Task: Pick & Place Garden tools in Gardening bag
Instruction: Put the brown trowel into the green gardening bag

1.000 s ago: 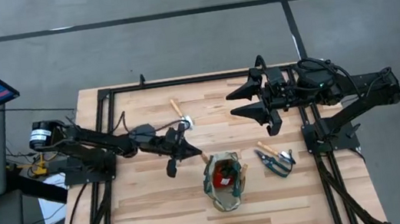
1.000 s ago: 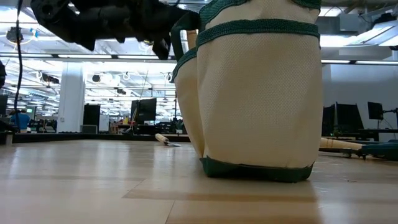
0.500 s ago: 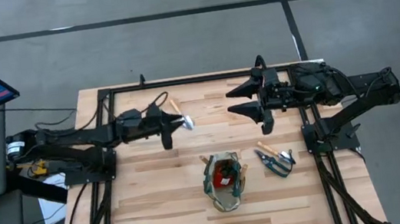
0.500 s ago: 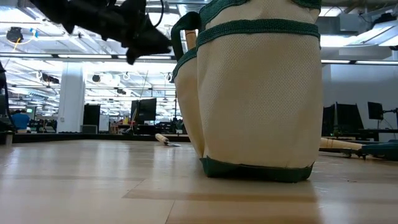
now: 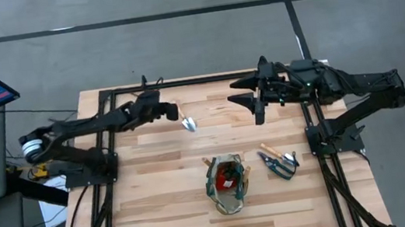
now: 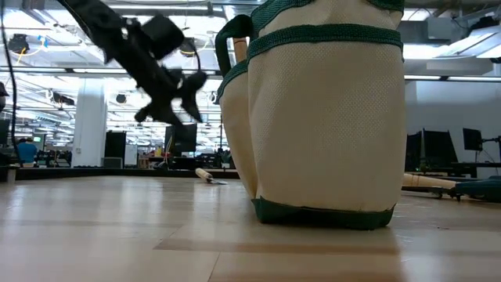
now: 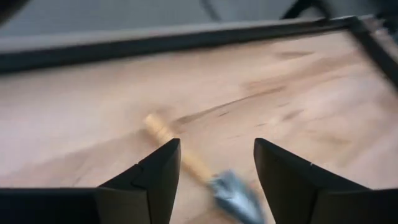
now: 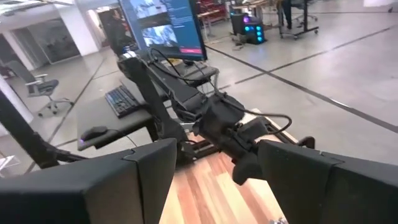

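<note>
— In the gardening bag (image 5: 227,185)?
— Red object (image 5: 226,175) and wooden handles poking from the rim.
— Left gripper (image 5: 161,108)?
— Spread wide, empty, above a trowel (image 5: 185,121) on the table (image 5: 160,205).
— Right gripper (image 5: 254,99)?
— Parted, empty, hovering. Pruning shears (image 5: 279,160) beside the bag.

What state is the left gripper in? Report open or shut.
Open. In the left wrist view the left gripper has its two fingers spread well apart, empty, with the trowel lying on the table between them.
</note>
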